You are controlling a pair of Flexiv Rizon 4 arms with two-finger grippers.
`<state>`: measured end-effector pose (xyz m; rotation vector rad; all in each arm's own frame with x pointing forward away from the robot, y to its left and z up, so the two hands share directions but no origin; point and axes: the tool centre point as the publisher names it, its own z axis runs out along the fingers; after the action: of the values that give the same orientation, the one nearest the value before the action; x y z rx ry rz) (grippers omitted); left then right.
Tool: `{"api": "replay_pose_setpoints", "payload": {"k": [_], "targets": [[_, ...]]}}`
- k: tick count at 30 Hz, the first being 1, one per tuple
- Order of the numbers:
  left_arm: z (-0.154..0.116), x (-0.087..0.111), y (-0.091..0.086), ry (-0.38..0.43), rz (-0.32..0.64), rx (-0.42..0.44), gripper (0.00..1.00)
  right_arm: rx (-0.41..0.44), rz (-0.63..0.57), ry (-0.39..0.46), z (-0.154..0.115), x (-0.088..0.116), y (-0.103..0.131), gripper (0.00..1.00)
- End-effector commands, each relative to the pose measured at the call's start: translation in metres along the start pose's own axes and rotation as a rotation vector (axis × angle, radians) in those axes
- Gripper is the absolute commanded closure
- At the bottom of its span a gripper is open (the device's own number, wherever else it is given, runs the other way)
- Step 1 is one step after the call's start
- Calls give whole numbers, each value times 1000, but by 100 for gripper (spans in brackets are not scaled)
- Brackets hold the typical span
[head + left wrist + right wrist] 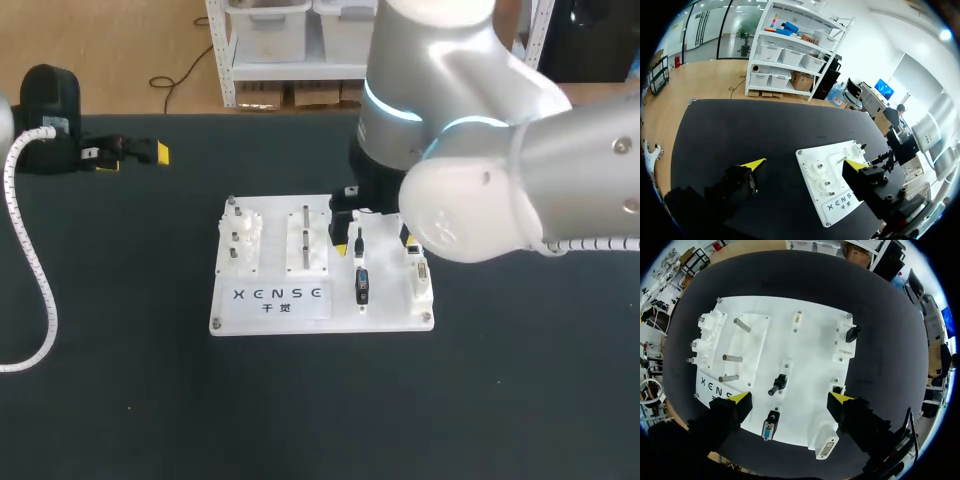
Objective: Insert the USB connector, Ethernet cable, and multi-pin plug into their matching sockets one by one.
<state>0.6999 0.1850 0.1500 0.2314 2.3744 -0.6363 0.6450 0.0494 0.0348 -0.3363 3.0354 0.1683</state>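
Note:
The white socket board [272, 278] lies mid-table. My right gripper [375, 243] hovers over its right half, open and empty. In the right wrist view the gripper [790, 398] straddles a small black plug [778, 384] seated on the board [812, 355], without touching it. A blue-faced multi-pin plug [769, 430] lies nearer the board's front edge, also seen in the head view [362, 286]. A white multi-pin socket block [824, 444] and a small square socket [836, 389] sit by the right finger. My left gripper [132, 158] stays open above the table's far left, well away from the board [815, 161].
White peg and gear fixtures [243, 240] fill the board's left half, with metal pins [733, 358] sticking up. A black clip [852, 333] sits on the board's far right corner. A white ribbed cable [35, 270] trails from my left arm over the dark tabletop [320, 400].

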Motion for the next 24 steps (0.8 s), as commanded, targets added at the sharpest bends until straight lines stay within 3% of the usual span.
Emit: {"api": "replay_pose_setpoints", "payload": {"k": [1,20,24], "targets": [[0,0,0,0,0,0,0,-13,1,-4,3,0,-5,0],[0,0,0,0,0,0,0,-13,1,-4,3,0,-5,0],[0,0,0,0,0,0,0,25,23,-10,3,2,-5,0]]}}
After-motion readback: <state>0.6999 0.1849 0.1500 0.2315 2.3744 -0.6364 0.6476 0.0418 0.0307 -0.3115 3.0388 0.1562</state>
